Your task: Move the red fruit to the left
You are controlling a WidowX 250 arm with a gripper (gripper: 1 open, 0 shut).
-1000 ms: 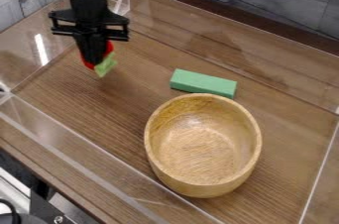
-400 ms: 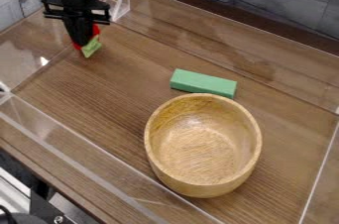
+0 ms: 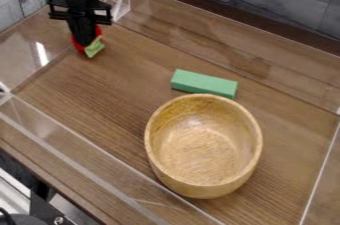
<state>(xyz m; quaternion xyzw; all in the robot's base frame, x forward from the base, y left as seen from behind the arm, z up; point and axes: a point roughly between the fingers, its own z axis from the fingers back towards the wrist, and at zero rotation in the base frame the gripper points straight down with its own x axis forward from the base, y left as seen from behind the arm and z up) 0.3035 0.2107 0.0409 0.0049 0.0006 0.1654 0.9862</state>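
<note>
We see the end effector [image 3: 85, 42] pointing straight down at about ten o'clock in the view, its dark fingers clenched on the red fruit [image 3: 87, 47]. The fruit shows as a small red patch between the fingertips, with its light green cap sticking out on the right side. It sits very low over the worktop [image 3: 146, 110]; we cannot tell whether it touches the wood or hangs just above it. Above the fingers, the black body of the end effector spreads into a short crossbar, and the arm rises from there out of the top edge of the view.

Moving outward, toward four o'clock from the end effector, we find a green rectangular block [image 3: 204, 84] lying flat on the wood near the centre, well apart from the fruit. Its long side runs roughly from nine to three o'clock, tilted slightly down at the right.

Further on, at about five o'clock in the view, stands a wooden bowl [image 3: 204, 145], round and pale, much larger than the fruit. Its rim lies just beside the green block, apparently not touching it.

The worktop is a brown wood-grain surface enclosed by clear plastic walls [image 3: 80, 144], whose edges show as pale lines along the near side and the left. The end effector hangs near the far left corner of this enclosure.
</note>
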